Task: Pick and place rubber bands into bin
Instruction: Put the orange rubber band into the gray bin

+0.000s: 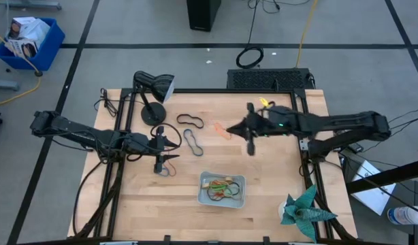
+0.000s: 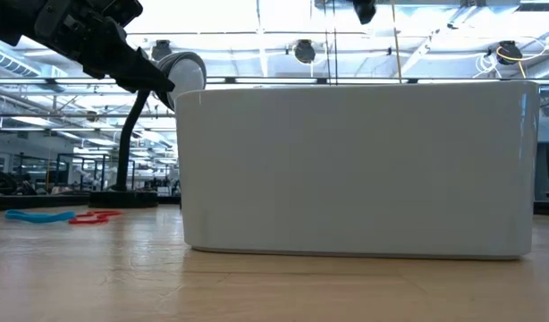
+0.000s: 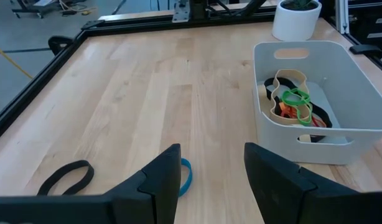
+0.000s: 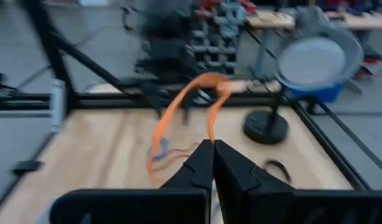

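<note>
My right gripper (image 1: 232,128) is shut on an orange rubber band (image 1: 222,129) over the middle of the table, on the far side of the bin. The pale bin (image 1: 222,190) stands on the table toward the near edge and holds several bands, green, orange, tan and black (image 3: 293,102). My left gripper (image 1: 172,150) is open at the left of the bin, with a blue band (image 3: 186,177) on the wood between its fingers (image 3: 160,183), untouched. One black band (image 1: 190,121) and a grey one (image 1: 193,141) lie flat on the far side. My right gripper pinches the orange band between its two fingertips (image 4: 203,158) at one spot on the strand (image 4: 211,134). The fingers come from the table's right, roughly level. The loop stands out beyond the fingertips and part of it (image 4: 158,146) droops slack; it is clear of the table.
A black desk lamp (image 1: 152,92) stands at the far left of the table. A teal plant in a white pot (image 1: 304,209) is at the near right corner. A black band (image 3: 66,177) lies beside my left gripper. Blue (image 2: 38,216) and red (image 2: 96,216) bands lie left of the bin in the low view.
</note>
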Robot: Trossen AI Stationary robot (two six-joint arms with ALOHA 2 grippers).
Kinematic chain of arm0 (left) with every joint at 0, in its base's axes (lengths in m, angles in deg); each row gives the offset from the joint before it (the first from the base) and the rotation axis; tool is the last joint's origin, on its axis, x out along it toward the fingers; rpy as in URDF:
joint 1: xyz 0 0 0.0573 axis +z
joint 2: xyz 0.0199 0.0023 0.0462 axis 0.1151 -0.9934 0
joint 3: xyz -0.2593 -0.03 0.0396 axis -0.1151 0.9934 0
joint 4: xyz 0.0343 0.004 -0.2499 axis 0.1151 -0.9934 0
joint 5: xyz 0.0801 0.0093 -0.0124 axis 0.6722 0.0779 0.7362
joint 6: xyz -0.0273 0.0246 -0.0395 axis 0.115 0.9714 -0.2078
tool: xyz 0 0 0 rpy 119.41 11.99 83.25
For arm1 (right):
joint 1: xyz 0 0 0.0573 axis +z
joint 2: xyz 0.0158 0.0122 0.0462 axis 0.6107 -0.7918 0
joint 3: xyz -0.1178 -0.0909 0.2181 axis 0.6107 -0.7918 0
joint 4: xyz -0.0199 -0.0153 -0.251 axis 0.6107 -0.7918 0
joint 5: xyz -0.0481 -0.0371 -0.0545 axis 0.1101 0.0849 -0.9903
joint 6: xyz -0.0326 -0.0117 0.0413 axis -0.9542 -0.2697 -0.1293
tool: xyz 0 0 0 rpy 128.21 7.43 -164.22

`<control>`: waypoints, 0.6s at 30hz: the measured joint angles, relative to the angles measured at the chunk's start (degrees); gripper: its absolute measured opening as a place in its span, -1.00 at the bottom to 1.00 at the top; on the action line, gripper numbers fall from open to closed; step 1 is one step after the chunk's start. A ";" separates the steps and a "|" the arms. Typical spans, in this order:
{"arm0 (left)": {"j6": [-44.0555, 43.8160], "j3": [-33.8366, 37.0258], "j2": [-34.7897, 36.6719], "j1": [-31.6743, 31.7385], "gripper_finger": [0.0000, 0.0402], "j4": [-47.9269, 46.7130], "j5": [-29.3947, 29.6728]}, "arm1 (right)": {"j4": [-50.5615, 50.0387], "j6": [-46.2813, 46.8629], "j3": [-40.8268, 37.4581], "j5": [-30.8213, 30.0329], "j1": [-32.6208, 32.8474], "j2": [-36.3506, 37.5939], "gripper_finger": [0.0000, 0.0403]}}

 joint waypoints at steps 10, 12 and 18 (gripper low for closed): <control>0.00 0.00 0.00 0.00 -0.08 0.16 0.00 | -2.68 0.59 0.00 0.01 9.29 2.47 -1.00; 0.00 0.00 0.00 -0.02 -0.08 0.22 0.00 | -2.09 1.92 -0.83 -0.01 10.69 0.97 -1.00; -0.01 -0.01 0.00 0.00 -0.08 0.68 0.01 | 7.02 5.35 -7.68 -0.02 14.28 -4.30 -1.00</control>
